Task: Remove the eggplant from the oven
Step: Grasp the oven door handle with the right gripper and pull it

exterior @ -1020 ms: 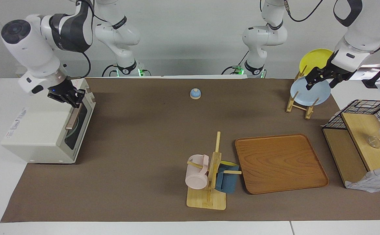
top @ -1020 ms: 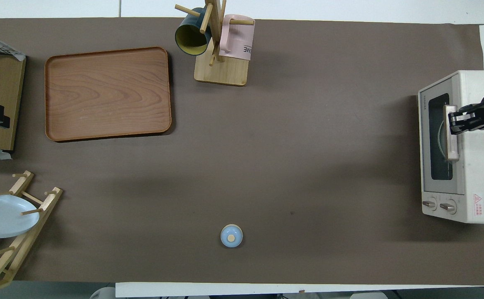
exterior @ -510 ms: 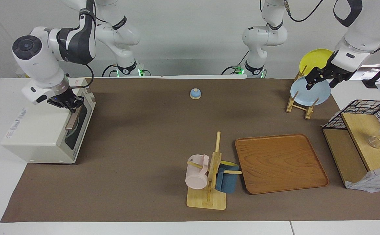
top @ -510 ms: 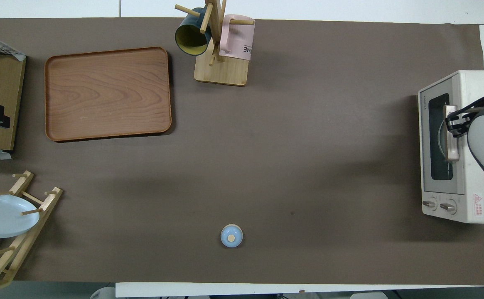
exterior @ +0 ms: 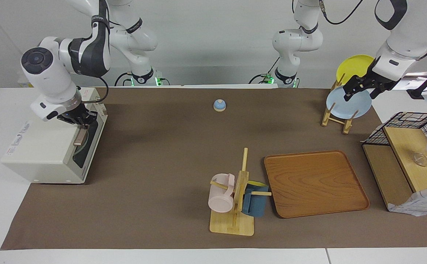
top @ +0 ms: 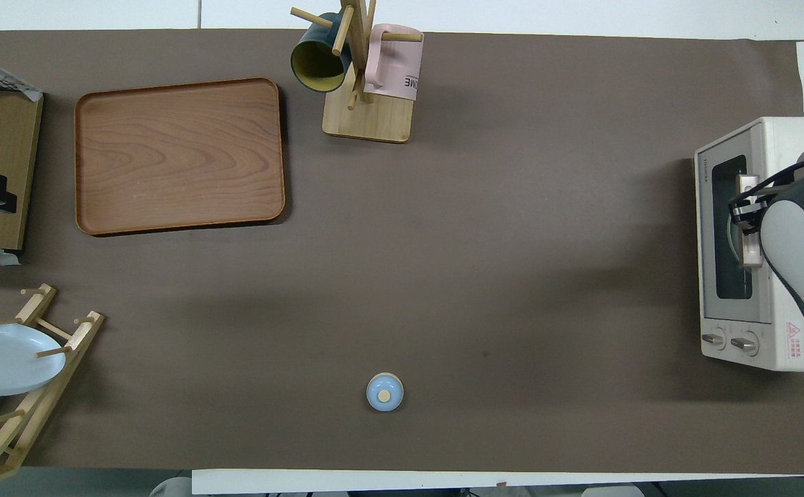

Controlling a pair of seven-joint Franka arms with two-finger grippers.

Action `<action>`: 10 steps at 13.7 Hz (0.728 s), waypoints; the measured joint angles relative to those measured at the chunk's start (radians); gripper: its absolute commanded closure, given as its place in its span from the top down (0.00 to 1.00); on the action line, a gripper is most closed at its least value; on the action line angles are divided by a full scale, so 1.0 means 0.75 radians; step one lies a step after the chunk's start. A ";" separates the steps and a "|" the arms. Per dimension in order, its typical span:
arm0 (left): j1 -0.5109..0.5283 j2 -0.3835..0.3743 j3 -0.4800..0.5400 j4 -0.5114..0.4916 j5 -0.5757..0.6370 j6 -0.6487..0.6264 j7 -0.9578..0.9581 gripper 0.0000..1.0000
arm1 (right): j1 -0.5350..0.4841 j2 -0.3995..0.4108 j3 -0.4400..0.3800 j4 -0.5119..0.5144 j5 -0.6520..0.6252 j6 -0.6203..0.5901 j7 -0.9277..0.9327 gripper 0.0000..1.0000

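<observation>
**Right gripper at the oven handle, door shut**

The oven (exterior: 48, 146) sits at the left edge of the facing view, right edge of the overhead view (top: 764, 241), at the right arm's end of the table. Its dark glass door is closed. The eggplant cannot be seen in either view; only a pale curved shape shows through the glass.

The right gripper (exterior: 79, 119) is at the upper end of the door's tan handle (exterior: 79, 137), at the top front edge of the oven. In the overhead view the gripper (top: 743, 210) lies over the handle (top: 749, 252), with the arm's grey forearm covering much of it. Whether its fingers are clamped on the bar or merely beside it cannot be told.

The left gripper (exterior: 360, 88) hangs at the upper right of the facing view, over the blue plate (exterior: 347, 104) in the rack (exterior: 336, 117); its fingers look parted, with nothing between them. This arm waits.

A tray (exterior: 316, 183) lies lower right of centre, a mug stand (exterior: 235, 205) beside it, and a small blue knob (exterior: 219, 105) upper centre.
</observation>
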 measured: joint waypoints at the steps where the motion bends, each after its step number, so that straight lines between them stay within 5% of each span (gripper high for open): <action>1: 0.000 0.000 0.000 0.000 0.000 0.000 0.000 1.00 | 0.007 -0.001 0.001 -0.008 0.000 0.011 0.000 0.00; 6: 0.000 0.000 0.000 0.000 0.000 0.000 0.000 1.00 | 0.141 0.016 0.012 -0.096 0.019 0.136 0.115 0.00; 10: 0.000 0.000 0.000 0.000 0.000 0.000 0.000 1.00 | 0.197 0.144 0.037 -0.144 0.064 0.315 0.191 0.00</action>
